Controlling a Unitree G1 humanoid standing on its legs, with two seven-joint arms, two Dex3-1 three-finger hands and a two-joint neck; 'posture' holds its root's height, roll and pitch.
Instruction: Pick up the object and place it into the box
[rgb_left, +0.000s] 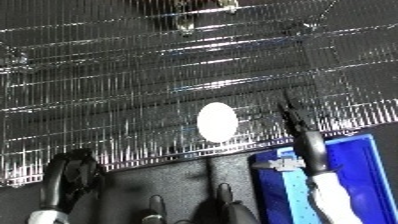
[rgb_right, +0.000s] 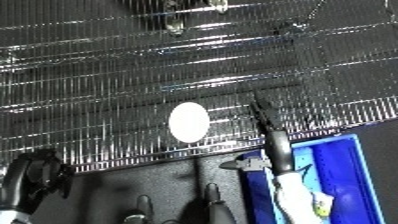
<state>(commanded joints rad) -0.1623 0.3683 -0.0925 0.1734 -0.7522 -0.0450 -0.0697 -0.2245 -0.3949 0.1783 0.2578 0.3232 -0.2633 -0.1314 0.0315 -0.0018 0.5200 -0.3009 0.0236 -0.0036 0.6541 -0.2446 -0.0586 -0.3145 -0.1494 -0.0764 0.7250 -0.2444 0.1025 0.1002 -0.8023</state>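
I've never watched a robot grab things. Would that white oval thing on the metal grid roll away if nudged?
Probably: the white oval object looks rounded and smooth, so it may roll or slip. The ridged metal grid might check it somewhat. Its weight can't be judged here.

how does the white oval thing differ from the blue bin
The white oval object is small, rounded and plain white; the blue bin is far larger, straight-edged and bright blue. The object lies on the shiny ribbed metal surface, while the bin sits lower right, partly cut off by the view's edge. The right hand reaches up over the bin, beside the object, apparently not touching it.
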